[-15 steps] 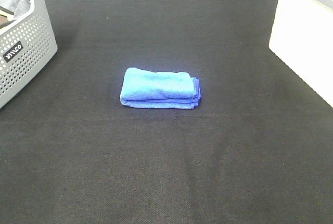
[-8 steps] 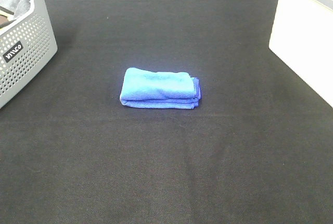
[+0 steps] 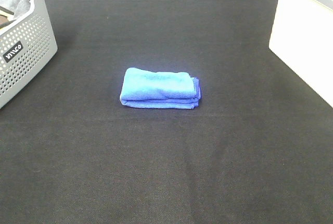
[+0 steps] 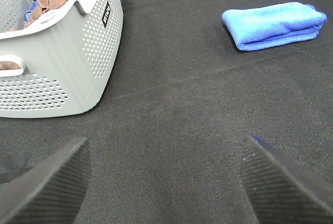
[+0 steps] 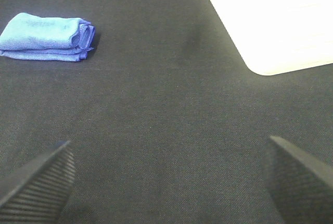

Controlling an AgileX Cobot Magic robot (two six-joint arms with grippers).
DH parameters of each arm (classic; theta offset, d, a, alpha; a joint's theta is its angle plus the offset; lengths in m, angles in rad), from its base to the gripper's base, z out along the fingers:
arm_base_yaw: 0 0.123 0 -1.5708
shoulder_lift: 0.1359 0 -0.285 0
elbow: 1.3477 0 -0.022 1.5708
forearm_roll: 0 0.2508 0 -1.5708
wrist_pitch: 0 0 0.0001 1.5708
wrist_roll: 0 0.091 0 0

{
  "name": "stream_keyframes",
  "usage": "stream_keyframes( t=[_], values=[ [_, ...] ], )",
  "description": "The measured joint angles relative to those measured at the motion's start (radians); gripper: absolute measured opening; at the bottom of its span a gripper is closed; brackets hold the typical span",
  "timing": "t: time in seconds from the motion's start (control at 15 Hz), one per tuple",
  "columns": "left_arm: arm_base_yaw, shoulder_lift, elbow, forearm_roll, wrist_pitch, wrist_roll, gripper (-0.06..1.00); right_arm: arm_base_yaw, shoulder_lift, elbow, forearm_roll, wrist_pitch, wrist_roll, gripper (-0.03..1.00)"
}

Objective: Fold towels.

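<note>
**Towel folded in the middle, both grippers free**

I see the blue towel [image 3: 159, 88] lying as a compact folded bundle near the middle of the black cloth table [image 3: 166, 172], with its layered edges on the side toward the white surface [image 3: 304, 41]. Nothing touches it. My left gripper [image 4: 166, 182] has its fingers wide apart and holds nothing; it hangs high above the table, the towel well apart from it and the grey perforated basket [image 4: 78, 62] nearer. My right gripper [image 5: 169, 182] is also spread wide and empty, with the towel [image 5: 47, 39] far from it.

I judge the fold of this towel as finished, so the step in hand is to keep both arms away and not disturb it. If I go for another cloth from the basket, I must lift the left arm clear of the basket rim first. The microfibre probably catches on the rough table cloth, so I should not drag anything past the bundle.
</note>
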Motion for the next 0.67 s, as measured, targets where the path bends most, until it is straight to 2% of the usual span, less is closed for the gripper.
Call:
stream_keyframes(
  t=[0.67],
  values=[
    [0.000, -0.002, 0.000, 0.000, 0.000, 0.000, 0.76, 0.000, 0.000, 0.000, 0.001, 0.000, 0.000, 0.92]
  ],
)
